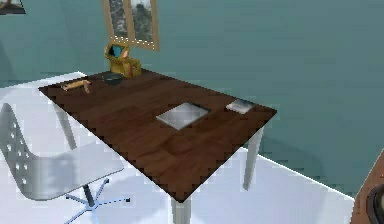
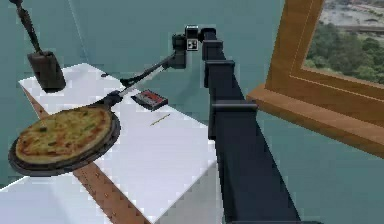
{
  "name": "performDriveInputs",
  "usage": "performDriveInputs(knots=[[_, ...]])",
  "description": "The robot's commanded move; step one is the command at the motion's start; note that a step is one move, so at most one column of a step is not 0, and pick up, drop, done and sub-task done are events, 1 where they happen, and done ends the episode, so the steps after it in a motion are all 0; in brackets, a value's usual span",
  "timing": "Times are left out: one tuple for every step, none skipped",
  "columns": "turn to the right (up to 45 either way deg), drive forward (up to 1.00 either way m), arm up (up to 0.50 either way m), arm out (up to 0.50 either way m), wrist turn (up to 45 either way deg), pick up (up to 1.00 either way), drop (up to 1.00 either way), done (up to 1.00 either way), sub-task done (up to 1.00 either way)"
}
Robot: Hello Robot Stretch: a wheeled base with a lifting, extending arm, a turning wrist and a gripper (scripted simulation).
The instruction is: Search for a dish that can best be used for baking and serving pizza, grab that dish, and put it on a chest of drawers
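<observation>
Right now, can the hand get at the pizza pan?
Likely yes: the hand ends by the handle of the pan, nothing between; the small box lies aside. Contact can't be told.

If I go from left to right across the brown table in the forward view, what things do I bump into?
On the dark wooden table: small tan thing → gold and teal ornament → flat grey square → smaller grey flat thing.

A chair [image 1: 50,165] stands left of the desk [image 1: 130,110], a window [image 1: 132,20] behind it; the pan [image 2: 65,138] sits left of the arm [image 2: 235,120], before a box [image 2: 150,98].
</observation>
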Motion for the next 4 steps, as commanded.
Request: performDriveInputs(knots=[[0.0, 0.0, -0.28, 0.0, 0.0, 0.0, 0.0, 0.0, 0.0], [0.0, 0.0, 0.0, 0.0, 0.0, 0.0, 1.0, 0.0, 0.0], [0.0, 0.0, 0.1, 0.0, 0.0, 0.0, 0.0, 0.0, 0.0], [0.0, 0.0, 0.0, -0.08, 0.0, 0.0, 0.0, 0.0, 0.0]])
